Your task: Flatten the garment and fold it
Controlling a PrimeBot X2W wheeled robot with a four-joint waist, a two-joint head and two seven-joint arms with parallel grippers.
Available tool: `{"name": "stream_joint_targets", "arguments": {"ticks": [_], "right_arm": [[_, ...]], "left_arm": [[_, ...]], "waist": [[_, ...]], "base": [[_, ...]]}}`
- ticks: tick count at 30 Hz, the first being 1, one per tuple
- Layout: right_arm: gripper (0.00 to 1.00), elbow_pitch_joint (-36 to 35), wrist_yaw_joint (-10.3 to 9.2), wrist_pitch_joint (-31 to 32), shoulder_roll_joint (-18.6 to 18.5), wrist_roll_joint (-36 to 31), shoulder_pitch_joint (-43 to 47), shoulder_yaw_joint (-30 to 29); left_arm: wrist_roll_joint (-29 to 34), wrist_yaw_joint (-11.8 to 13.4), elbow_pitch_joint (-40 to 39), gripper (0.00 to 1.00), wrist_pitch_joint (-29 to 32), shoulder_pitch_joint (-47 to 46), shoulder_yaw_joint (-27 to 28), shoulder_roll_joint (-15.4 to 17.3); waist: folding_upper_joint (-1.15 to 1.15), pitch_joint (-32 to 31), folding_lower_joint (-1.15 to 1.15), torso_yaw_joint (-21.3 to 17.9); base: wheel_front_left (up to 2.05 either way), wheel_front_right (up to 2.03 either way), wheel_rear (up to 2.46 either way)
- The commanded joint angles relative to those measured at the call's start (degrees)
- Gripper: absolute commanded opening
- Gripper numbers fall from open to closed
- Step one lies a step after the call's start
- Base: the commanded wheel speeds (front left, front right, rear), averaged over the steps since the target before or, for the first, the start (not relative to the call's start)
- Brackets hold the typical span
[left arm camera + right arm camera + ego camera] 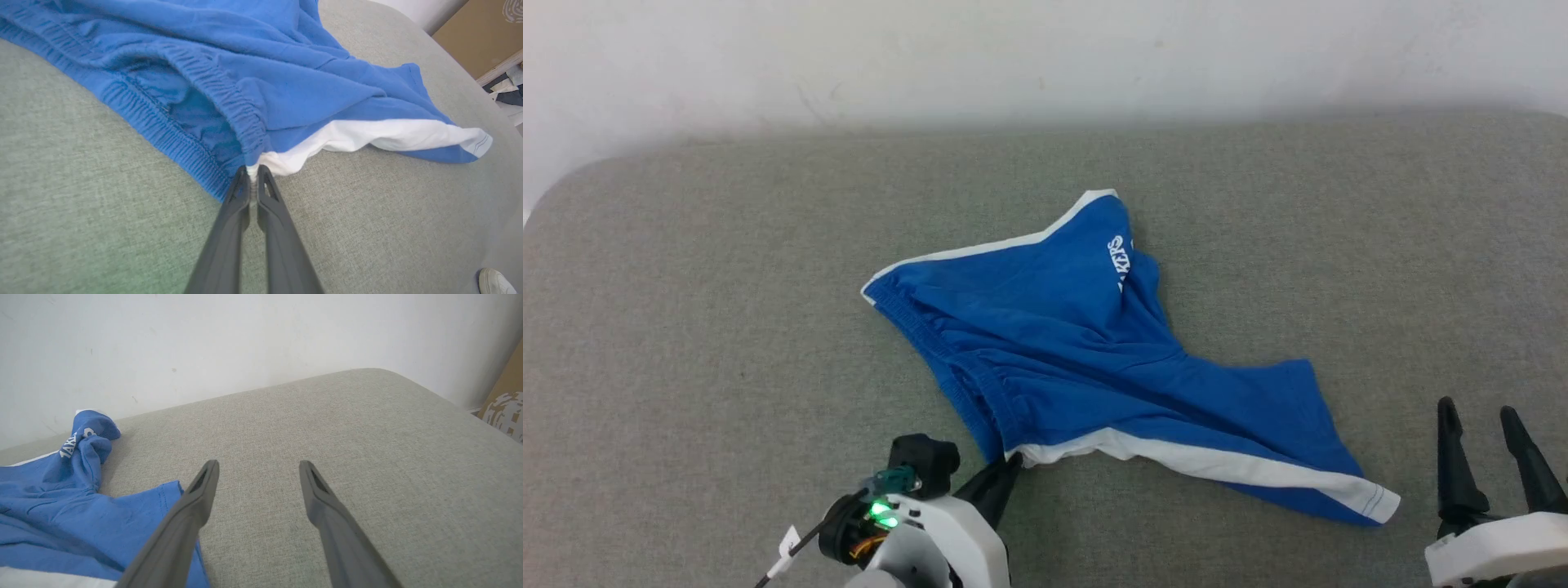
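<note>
The garment, bright blue shorts with white side stripes and white lettering, lies crumpled in the middle of the grey padded table. My left gripper is at the near end of the elastic waistband, where the white stripe starts. In the left wrist view its fingers are shut on that corner of the garment. My right gripper stands open to the right of the white-trimmed leg hem, apart from the cloth. In the right wrist view the open right gripper hovers over bare table beside the garment.
A white wall runs behind the table's far edge. Bare grey table surface lies all around the shorts. In the left wrist view a brown board and a white shoe are beyond the table's far right edge.
</note>
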Motion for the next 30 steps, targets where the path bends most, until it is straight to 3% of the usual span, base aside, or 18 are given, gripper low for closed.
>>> {"name": "stream_joint_targets", "arguments": {"ticks": [1,5,9,14,17,20,25,30], "right_arm": [[1.0,0.22,-0.04,0.38,-0.83,-0.34,-0.37,1.02],[1.0,-0.31,-0.04,2.35,-2.95,0.07,0.69,3.61],[1.0,-4.61,-0.04,10.67,-10.36,4.83,5.54,13.71],[1.0,-7.97,-0.04,19.81,-13.88,8.8,9.25,16.23],[1.0,-9.6,-0.04,25.93,-13.45,9.67,11.28,15.76],[1.0,-10.76,-0.04,29.74,-10.76,10.35,12.04,14.2],[1.0,-10.56,-0.04,31.89,-7.95,9.31,11.25,12.59],[1.0,-8.68,-0.04,32.63,-7.43,8.09,10.18,13.47]], "left_arm": [[-0.75,0.26,-0.34,0.0,-1.14,-0.56,0.61,-0.03],[-1.57,1.08,-1.59,0.0,-2.87,0.09,1.88,-0.18],[-1.94,2.37,-4.51,0.0,-4.62,1.68,3.03,0.16],[-1.91,2.77,-6.11,0.0,-4.69,2.58,2.72,0.24],[-1.8,3.06,-6.61,0.0,-4.63,2.9,2.38,0.21],[-1.78,3.22,-6.6,0.0,-4.78,2.97,2.05,0.0],[-1.91,3.17,-6.29,0.0,-5.06,2.67,1.67,-0.15],[-2.02,3.0,-5.77,0.0,-5.11,2.09,1.32,-0.09]], "waist": [[0.0,-0.19,0.0,0.37],[0.0,-0.7,0.0,0.8],[0.0,-1.51,0.0,1.64],[0.0,-1.6,0.0,1.95],[0.0,-1.36,0.0,2.13],[0.0,-1.11,0.0,2.35],[0.0,-0.67,0.0,2.7],[0.0,-0.37,0.0,3.22]], "base": [[0.0,0.0,0.0],[0.0,0.0,0.0],[0.0,0.0,0.0],[0.0,0.0,0.0],[0.0,0.0,0.0],[0.0,0.0,0.0],[0.0,0.0,0.0],[0.0,0.0,0.0]]}}
